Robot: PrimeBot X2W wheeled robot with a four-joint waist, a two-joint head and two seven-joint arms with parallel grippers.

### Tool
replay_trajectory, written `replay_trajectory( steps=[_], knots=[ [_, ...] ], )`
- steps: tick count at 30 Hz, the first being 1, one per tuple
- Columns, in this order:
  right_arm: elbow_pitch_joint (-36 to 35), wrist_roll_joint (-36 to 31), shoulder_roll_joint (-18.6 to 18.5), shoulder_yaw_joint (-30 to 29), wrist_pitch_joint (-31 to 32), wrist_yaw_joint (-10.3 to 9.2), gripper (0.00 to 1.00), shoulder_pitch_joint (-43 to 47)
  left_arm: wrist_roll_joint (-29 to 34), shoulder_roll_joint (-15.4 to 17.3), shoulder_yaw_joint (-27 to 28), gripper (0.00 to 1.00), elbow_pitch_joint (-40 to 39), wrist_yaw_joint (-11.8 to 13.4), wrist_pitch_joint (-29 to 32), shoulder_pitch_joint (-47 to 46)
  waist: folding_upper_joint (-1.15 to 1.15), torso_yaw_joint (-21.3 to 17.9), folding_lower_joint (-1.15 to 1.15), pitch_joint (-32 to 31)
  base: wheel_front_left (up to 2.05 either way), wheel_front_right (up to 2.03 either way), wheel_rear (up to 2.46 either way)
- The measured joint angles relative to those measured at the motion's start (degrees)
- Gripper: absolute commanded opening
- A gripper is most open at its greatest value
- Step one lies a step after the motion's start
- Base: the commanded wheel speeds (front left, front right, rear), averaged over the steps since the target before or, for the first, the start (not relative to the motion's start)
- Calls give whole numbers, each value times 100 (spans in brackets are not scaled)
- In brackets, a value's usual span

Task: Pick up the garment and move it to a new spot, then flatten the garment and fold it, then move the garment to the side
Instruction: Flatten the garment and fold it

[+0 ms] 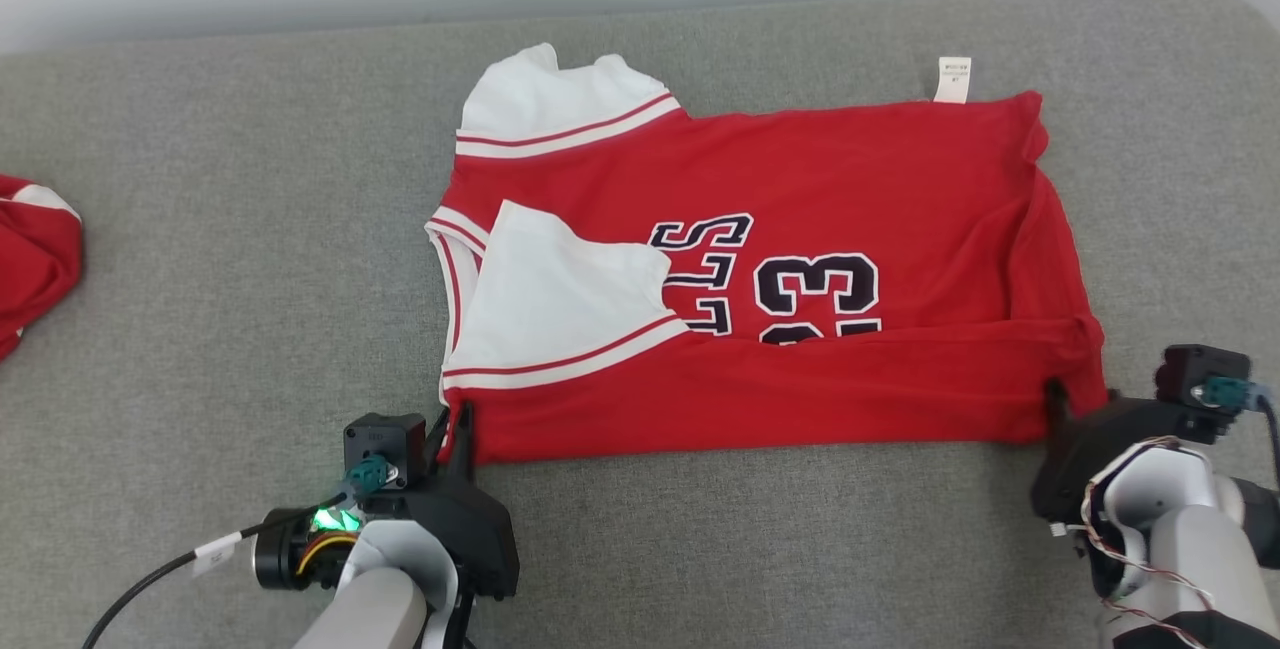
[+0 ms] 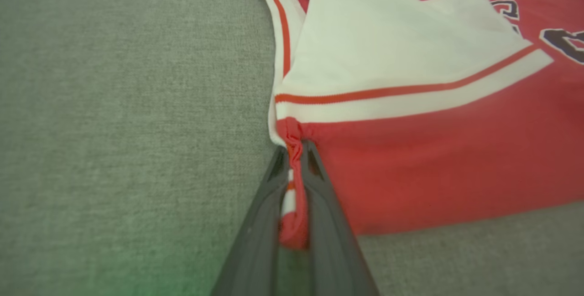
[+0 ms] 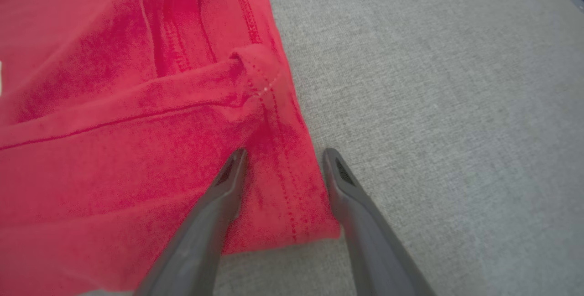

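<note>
Between left fingers (image 2: 258, 227), garment (image 2: 433, 159) corner pinched

The garment (image 1: 850, 179) is spread on the counter (image 1: 250, 229), with a second garment (image 1: 35, 249) well to its left. Its near-left corner is held in the left end effector (image 2: 295, 148), its near-right straddled by the right end effector (image 3: 285, 154).

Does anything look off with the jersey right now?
Yes. The jersey isn't flat: one white sleeve lies folded across the lettering, and the near edge is doubled over, covering part of the number. A label pokes out at the far edge.
</note>
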Motion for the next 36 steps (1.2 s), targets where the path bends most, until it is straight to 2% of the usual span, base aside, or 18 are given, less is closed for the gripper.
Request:
replay_trajectory(
  steps=[7,13,21,28,29,30,36],
  knots=[
    [-119,123,14,64,82,0,0,239,-92,38,-57,0,-185,23,76,384,1,6,1,-263,0,0,0],
    [-555,212,41,-67,225,1,0,799,-93,213,-156,0,-672,170,134,1022,1,30,2,-599,0,0,0],
    [-1326,702,49,-155,503,2,0,1626,-107,631,-214,0,-1831,556,405,1939,1,83,1,-997,0,0,0],
    [-1368,1094,54,-157,652,3,0,2213,-164,839,-189,0,-2523,946,665,2555,1,117,0,-1065,0,0,0],
    [-1317,1151,55,-156,654,3,28,2238,-165,849,-180,0,-2555,979,660,2591,1,113,1,-1053,0,0,0],
    [-1263,1241,57,-164,646,3,100,2245,-165,858,-179,98,-2581,1002,644,2603,1,108,1,-1043,0,0,0],
    [-1157,1293,40,-112,487,1,100,2238,-157,898,-99,100,-2615,1174,588,2652,1,80,1,-1031,0,0,0]
  ],
)
